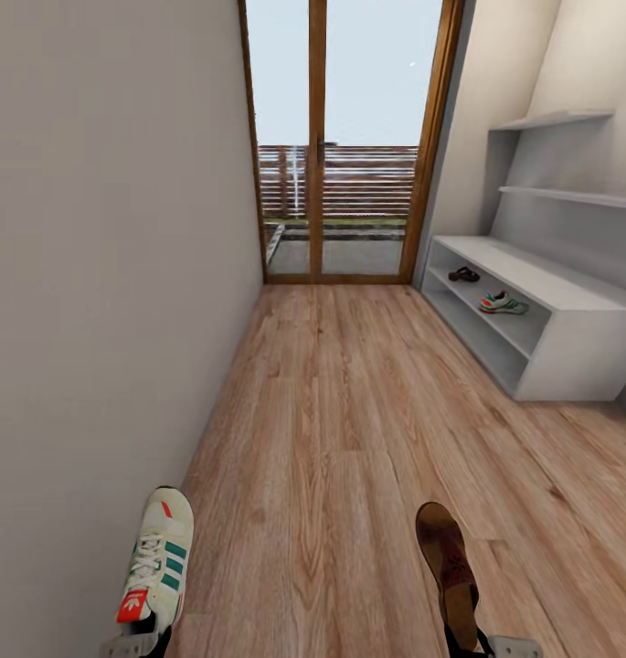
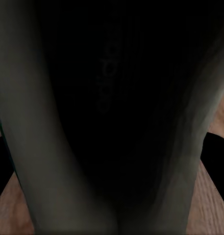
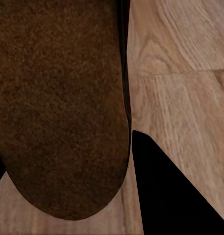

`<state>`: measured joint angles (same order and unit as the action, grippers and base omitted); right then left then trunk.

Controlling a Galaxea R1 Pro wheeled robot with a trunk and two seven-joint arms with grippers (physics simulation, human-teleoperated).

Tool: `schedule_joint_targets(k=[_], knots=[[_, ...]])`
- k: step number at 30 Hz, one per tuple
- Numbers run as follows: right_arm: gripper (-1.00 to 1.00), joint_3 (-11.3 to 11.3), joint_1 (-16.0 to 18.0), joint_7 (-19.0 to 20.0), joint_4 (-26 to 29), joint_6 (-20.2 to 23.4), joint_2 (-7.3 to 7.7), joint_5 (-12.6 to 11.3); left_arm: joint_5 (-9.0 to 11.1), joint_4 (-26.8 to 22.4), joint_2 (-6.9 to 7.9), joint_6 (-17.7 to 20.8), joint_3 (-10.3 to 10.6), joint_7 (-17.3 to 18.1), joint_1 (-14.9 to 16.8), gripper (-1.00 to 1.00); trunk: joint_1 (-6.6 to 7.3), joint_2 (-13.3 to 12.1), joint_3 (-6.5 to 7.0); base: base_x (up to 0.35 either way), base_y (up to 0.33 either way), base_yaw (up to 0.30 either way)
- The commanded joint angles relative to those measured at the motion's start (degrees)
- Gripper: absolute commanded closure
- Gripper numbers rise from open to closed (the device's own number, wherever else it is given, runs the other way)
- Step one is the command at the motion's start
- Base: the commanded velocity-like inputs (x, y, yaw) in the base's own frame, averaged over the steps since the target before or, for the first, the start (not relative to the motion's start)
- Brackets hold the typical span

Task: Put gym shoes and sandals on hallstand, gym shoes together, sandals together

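One gym shoe point(image 1: 159, 557) hangs low at the left of the head view, toe pointing ahead, with my left gripper point(image 1: 137, 640) shut on its heel end. Very close in the left wrist view, this gym shoe point(image 2: 112, 98) is a dark, shadowed shape. My right gripper point(image 1: 472, 642) is shut on one brown sandal point(image 1: 448, 559), whose brown surface point(image 3: 58, 107) lies beside a black finger point(image 3: 165, 191) in the right wrist view. On the hallstand point(image 1: 568, 352), the middle shelf holds the second sandal point(image 1: 463, 273) and the second gym shoe point(image 1: 503, 303), a short gap apart.
The corridor floor point(image 1: 349, 411) runs ahead to a wood-framed glass door point(image 1: 349, 146). A plain wall point(image 1: 102, 274) lines the left side. The hallstand stands against the right wall, with staggered shelves point(image 1: 555, 119) above its bench top.
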<state>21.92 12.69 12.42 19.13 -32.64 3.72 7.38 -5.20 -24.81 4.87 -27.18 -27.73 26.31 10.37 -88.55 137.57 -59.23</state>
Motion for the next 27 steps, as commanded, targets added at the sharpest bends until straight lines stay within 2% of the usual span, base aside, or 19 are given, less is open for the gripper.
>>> schedule_joint_targets(k=[1, 11, 20, 27], knots=[[1.0, 0.49, 0.05, 0.32, 0.0, -0.18, -0.03, 0.35, -0.51, 0.03, -0.04, -0.25, -0.49, 0.32, 0.06, 1.0, -0.02, 0.02, -0.05, 0.34, 0.0, 0.0], [1.0, 0.49, 0.05, 0.23, 0.19, -0.23, -0.03, 0.3, -0.47, 0.03, -0.04, -0.33, -0.49, 0.34, 0.03, 1.0, -0.02, 0.02, -0.05, 0.34, 0.0, -0.001], [1.0, 0.49, 0.05, 0.21, 0.19, -0.23, -0.03, 0.28, -0.45, 0.03, -0.04, -0.31, -0.49, 0.33, 0.05, 1.0, -0.02, 0.02, -0.05, 0.34, 0.0, -0.212], [1.0, 0.49, 0.05, 0.19, 0.2, -0.23, -0.03, 0.28, -0.45, 0.03, -0.04, -0.33, -0.49, 0.33, 0.06, 1.0, -0.02, 0.02, -0.05, 0.34, 0.0, -0.051]])
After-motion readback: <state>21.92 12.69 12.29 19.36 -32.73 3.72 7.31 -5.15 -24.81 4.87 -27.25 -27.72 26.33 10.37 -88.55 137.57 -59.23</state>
